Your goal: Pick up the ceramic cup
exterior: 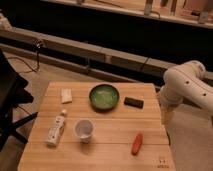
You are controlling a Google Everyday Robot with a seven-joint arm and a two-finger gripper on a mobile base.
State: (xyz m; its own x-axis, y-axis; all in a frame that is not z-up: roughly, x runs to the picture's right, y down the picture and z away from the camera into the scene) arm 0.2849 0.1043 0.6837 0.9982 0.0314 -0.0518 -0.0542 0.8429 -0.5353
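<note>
The ceramic cup (83, 130) is small, white and handleless. It stands upright on the wooden table (110, 155), left of centre and toward the front. My white arm (186, 87) bends in from the right. My gripper (166, 118) hangs down beside the table's right edge, well to the right of the cup and apart from it. It holds nothing that I can see.
A wide green bowl (104, 96) sits behind the cup. A white labelled bottle (56, 128) lies left of the cup. A small white packet (66, 95) lies at the back left, a black block (133, 102) right of the bowl, an orange-red item (137, 143) at the front right.
</note>
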